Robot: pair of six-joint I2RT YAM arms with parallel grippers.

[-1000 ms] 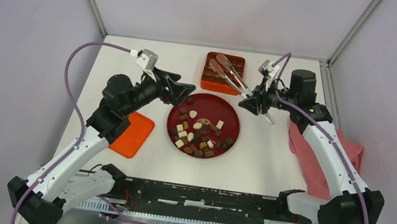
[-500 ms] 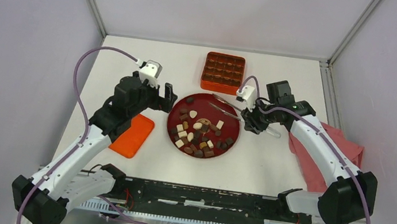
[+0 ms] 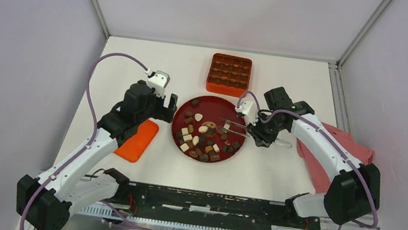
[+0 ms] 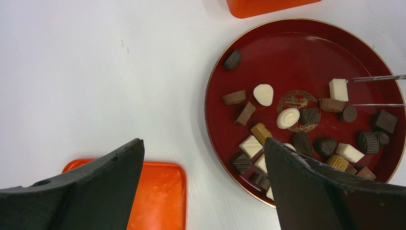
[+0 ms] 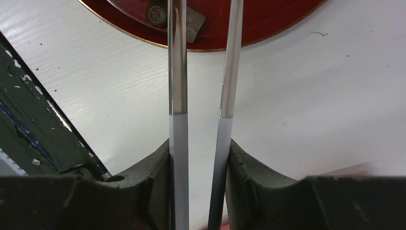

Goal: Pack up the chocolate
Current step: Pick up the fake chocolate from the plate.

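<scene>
The chocolate (image 3: pixel 204 137), several dark, light brown and white pieces, lies on the red plate (image 3: pixel 177 124). In the left wrist view the chocolate (image 4: pixel 287 117) is spread across the red plate (image 4: pixel 287 43). My left gripper (image 3: pixel 170 108) hangs open just left of the plate, holding nothing. From that wrist, the left gripper (image 4: pixel 203 143) spans the plate's left rim. My right gripper (image 3: pixel 257 133) is shut on metal tongs (image 3: pixel 233 126). The tongs' tips (image 4: pixel 373 91) reach over the plate beside a white square piece (image 4: pixel 338 89). From the right wrist, the right gripper (image 5: pixel 200 143) clamps the tongs (image 5: pixel 177 72).
A square orange box (image 3: pixel 229 74) with gridded compartments stands behind the plate. A flat orange lid (image 3: pixel 138 139) lies left of the plate, under my left arm. A pink cloth (image 3: pixel 335 162) lies at the right, beneath my right arm.
My right arm swung the tongs from over the orange box down to the plate's right side. My left gripper drew back left off the plate and opened wider.
</scene>
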